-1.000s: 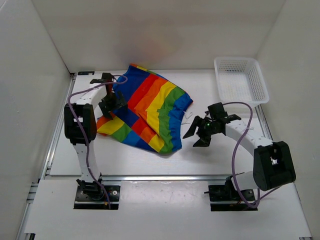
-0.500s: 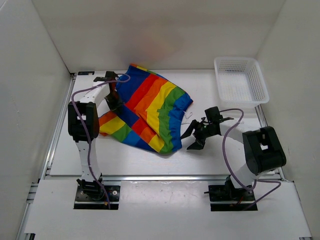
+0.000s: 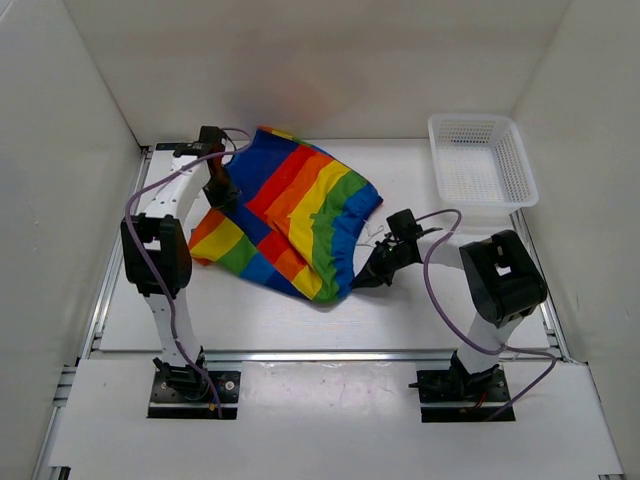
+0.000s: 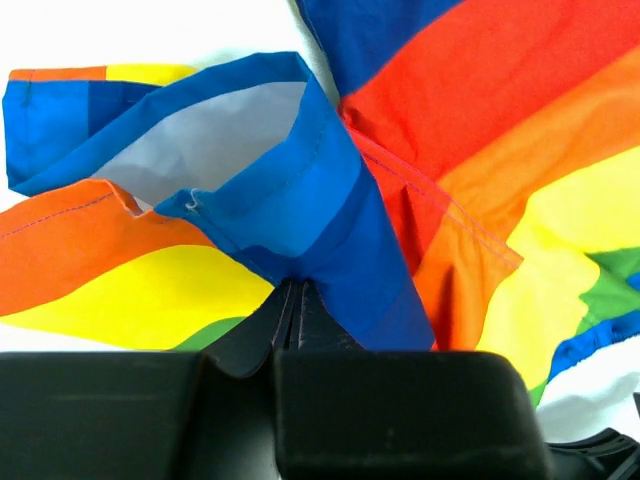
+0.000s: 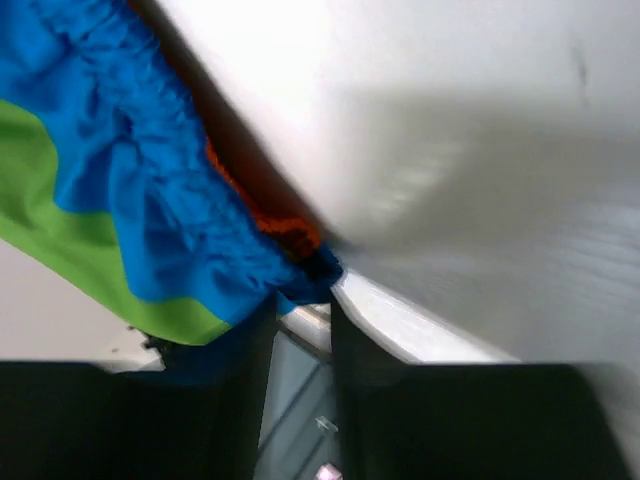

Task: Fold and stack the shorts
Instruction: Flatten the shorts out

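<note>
The rainbow-striped shorts (image 3: 290,212) lie spread at the table's middle back, and the white drawstring (image 3: 378,232) shows at their right edge. My left gripper (image 3: 222,192) is at the left leg. In the left wrist view it (image 4: 297,288) is shut on a peak of blue hem of the shorts (image 4: 330,210). My right gripper (image 3: 368,275) is low at the shorts' right edge. In the right wrist view its jaws (image 5: 303,290) stand narrow, with the gathered blue waistband (image 5: 160,200) pinched at the tips.
A white mesh basket (image 3: 520,172) stands at the back right corner. White walls close in the left, back and right sides. Bare table (image 3: 420,310) lies in front of the shorts.
The left gripper closed on the blue hem and drew it slightly back. The right gripper moved left to the shorts' edge and its wide-open jaws closed in on the waistband.
</note>
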You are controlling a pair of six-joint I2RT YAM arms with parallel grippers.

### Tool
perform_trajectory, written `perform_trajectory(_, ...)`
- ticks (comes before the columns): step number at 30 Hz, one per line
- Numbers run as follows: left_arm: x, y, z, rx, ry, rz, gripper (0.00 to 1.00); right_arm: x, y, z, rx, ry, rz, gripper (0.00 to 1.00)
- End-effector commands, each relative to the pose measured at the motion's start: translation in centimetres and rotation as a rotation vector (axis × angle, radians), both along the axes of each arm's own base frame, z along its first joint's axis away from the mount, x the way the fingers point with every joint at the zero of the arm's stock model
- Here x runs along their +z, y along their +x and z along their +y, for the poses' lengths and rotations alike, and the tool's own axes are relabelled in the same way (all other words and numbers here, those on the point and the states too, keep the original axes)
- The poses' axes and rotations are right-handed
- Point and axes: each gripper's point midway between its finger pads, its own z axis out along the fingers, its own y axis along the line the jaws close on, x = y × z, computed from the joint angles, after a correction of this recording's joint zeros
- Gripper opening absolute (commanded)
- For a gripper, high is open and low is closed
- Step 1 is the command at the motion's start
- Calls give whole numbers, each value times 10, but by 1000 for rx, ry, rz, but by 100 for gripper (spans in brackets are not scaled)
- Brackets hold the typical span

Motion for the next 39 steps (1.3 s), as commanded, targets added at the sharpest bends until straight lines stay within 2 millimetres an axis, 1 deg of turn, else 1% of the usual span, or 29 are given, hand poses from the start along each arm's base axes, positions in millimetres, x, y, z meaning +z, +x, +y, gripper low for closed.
perform_trajectory(1,42,7,1,9,2,-107,10,11,32,5,-22,-25,-91,11)
perform_trajectory(2,46,7,1,9,2,-111,10,15,36,6,-27,-33,-96,6)
perform_trajectory(3,54,7,1,9,0,-125,10,26,50,7,-32,-28,-139,0)
perform_trajectory(5,62,12,0,10,-3,-149,10,35,63,7,-35,-35,-162,0)
perform_trajectory(7,71,15,0,1,-2,-170,10,62,91,11,-32,-21,-262,0)
perform_trajectory(8,87,21,0,2,-6,-207,10,67,102,6,-42,-36,-274,0)
perform_trajectory(10,96,32,1,8,-17,-229,10,92,128,3,-58,-42,-348,0)
perform_trajectory(11,125,44,5,17,-31,-301,10,124,154,2,-66,-27,-426,0)
perform_trajectory(14,165,60,6,14,-79,-385,10,177,196,-15,-117,-33,-561,0)
perform_trajectory(15,200,61,8,15,-92,-463,10,210,208,-20,-124,-37,-644,0)
perform_trajectory(17,228,57,1,-1,-135,-524,10,241,214,-31,-136,-61,-731,0)
perform_trajectory(18,231,54,0,-8,-145,-533,10,249,211,-35,-133,-83,-753,0)
perform_trajectory(19,249,40,-2,-17,-156,-571,10,259,207,-43,-132,-119,-808,0)
perform_trajectory(20,249,33,-1,-10,-162,-573,10,258,203,-48,-132,-142,-817,0)
perform_trajectory(21,213,20,-1,-3,-155,-471,10,265,193,-53,-134,-156,-841,0)
perform_trajectory(22,205,12,-7,-18,-159,-468,10,258,186,-58,-130,-178,-837,0)
perform_trajectory(23,216,-13,-7,-21,-150,-505,10,224,170,-60,-87,-222,-780,0)
perform_trajectory(24,200,-28,-8,-10,-147,-478,10,208,161,-66,-78,-272,-764,0)
perform_trajectory(25,133,-57,-7,17,-132,-317,10,202,147,-67,-60,-301,-779,0)
perform_trajectory(26,133,-80,-1,49,-122,-355,10,158,125,-77,-19,-369,-700,0)
perform_trajectory(27,107,-99,3,79,-115,-305,10,144,114,-87,-24,-409,-676,0)
perform_trajectory(28,48,-133,10,131,-105,-161,12,123,105,-101,-31,-482,-634,0)
perform_trajectory(29,35,-148,8,129,-148,-139,27,104,94,-109,-35,-500,-571,15)
perform_trajectory(30,19,-156,10,145,-161,-98,40,91,87,-118,-49,-514,-526,24)
perform_trajectory(31,7,-163,14,158,-156,-61,56,73,79,-132,-85,-523,-443,30)
perform_trajectory(33,-3,-168,14,162,-151,-17,62,66,74,-137,-109,-500,-391,44)
perform_trajectory(34,1,-164,15,164,-144,-31,66,64,70,-135,-106,-465,-369,44)
perform_trajectory(37,6,-169,22,201,-110,-22,65,68,64,-137,-114,-455,-371,47)
perform_trajectory(39,0,-182,24,220,-100,17,62,69,52,-135,-104,-430,-360,49)
